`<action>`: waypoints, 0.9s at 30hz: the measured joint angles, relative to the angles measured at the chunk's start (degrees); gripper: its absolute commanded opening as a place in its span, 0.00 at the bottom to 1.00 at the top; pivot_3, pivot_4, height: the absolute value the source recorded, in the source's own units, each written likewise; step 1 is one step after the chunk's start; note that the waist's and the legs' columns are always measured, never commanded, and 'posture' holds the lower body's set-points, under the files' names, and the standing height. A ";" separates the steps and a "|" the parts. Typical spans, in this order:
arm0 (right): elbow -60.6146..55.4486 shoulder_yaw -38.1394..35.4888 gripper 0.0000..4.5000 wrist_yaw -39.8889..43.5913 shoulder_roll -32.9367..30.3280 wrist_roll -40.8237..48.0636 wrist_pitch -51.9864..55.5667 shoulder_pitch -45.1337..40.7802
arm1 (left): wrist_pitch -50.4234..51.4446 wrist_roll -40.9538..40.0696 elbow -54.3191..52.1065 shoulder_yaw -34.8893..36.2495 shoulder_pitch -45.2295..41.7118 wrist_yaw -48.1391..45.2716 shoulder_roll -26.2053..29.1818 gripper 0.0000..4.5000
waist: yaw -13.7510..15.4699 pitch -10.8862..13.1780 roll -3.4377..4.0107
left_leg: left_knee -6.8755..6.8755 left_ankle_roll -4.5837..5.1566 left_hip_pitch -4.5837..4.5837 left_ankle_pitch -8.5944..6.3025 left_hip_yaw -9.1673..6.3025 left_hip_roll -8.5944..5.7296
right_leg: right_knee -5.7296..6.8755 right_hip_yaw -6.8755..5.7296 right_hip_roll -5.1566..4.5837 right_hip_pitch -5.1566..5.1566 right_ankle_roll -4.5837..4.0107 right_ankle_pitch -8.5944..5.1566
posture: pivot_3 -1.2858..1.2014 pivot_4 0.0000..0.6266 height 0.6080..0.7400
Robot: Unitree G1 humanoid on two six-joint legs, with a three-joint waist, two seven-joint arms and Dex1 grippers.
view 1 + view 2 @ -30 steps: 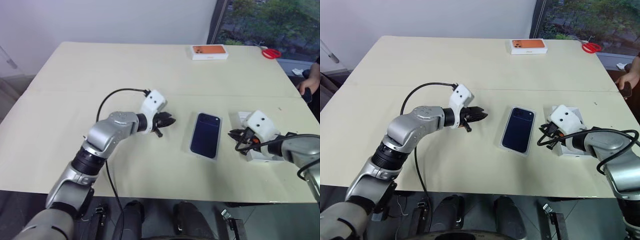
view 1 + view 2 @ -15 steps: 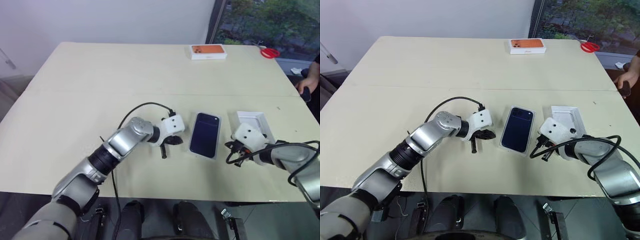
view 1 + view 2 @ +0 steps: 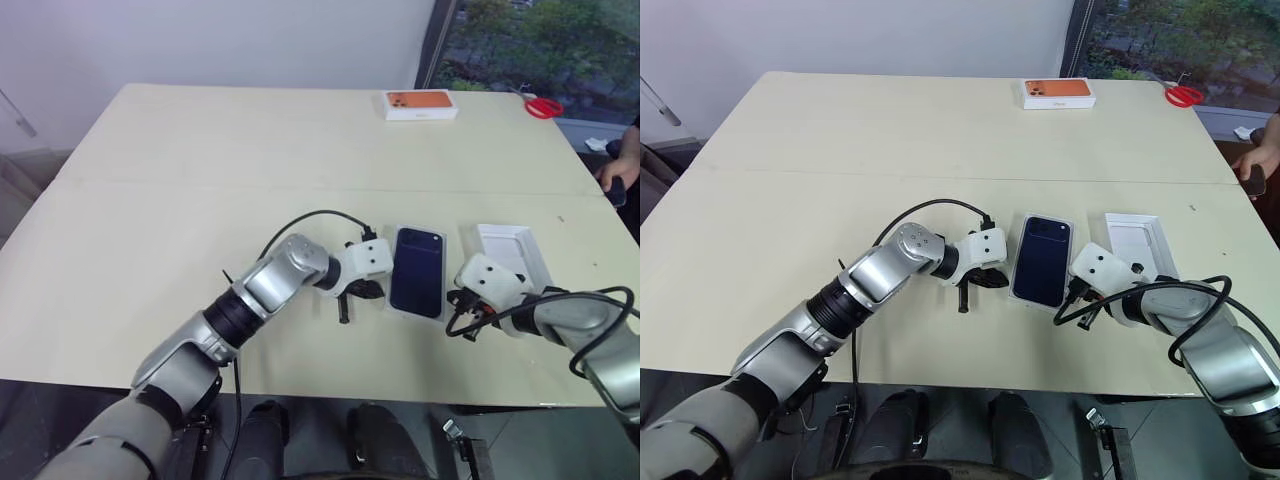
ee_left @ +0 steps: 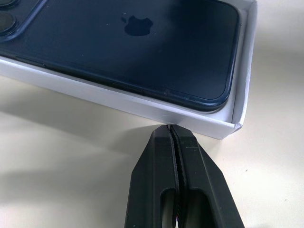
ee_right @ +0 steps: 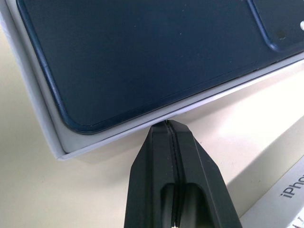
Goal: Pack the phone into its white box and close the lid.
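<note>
The phone (image 3: 417,271) lies in the white box (image 4: 142,105) near the table's (image 3: 200,150) front edge. Both the left gripper (image 4: 170,129) and right gripper (image 5: 166,125) are closed and empty, tips touching opposite box walls. Press evenly inward to square the box before fetching the lid (image 3: 512,247).

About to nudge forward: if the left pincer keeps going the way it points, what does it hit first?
The side wall of the white box, right at its shut tips. The left pincer looks almost touching it already; the phone lies inside, behind that wall.

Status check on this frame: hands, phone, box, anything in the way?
Both hands shut, empty: left hand and right hand flank the white box. Phone already inside. Lid off, beside it. Nothing blocking.
</note>
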 measured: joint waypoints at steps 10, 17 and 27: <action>0.14 -2.34 0.00 2.54 -1.27 -0.01 -1.97 2.22 | 1.91 0.01 -1.78 0.03 1.36 -0.13 -1.30 0.01 | -0.17 -0.01 0.02 | 0.00 0.01 0.06 -0.01 -0.01 0.00 | 0.00 0.00 0.00 0.05 0.00 0.00 | 0.52 0.24 0.94; 0.52 -2.70 0.00 3.33 -1.84 -0.03 -2.45 2.36 | 2.57 0.01 -1.92 0.01 1.44 -0.13 -1.78 0.01 | -0.14 -0.02 0.03 | 0.00 0.02 0.10 -0.01 -0.01 0.00 | 0.00 0.00 0.00 0.10 0.00 0.00 | 0.52 0.24 0.94; 1.39 -4.42 0.00 3.71 -2.07 -0.12 -3.03 2.45 | 2.96 0.14 -1.91 -0.04 1.83 0.06 -3.07 0.01 | -0.14 -0.02 0.03 | 0.00 0.02 0.11 -0.01 -0.01 0.00 | 0.00 0.00 0.00 0.11 0.00 0.00 | 0.52 0.24 0.94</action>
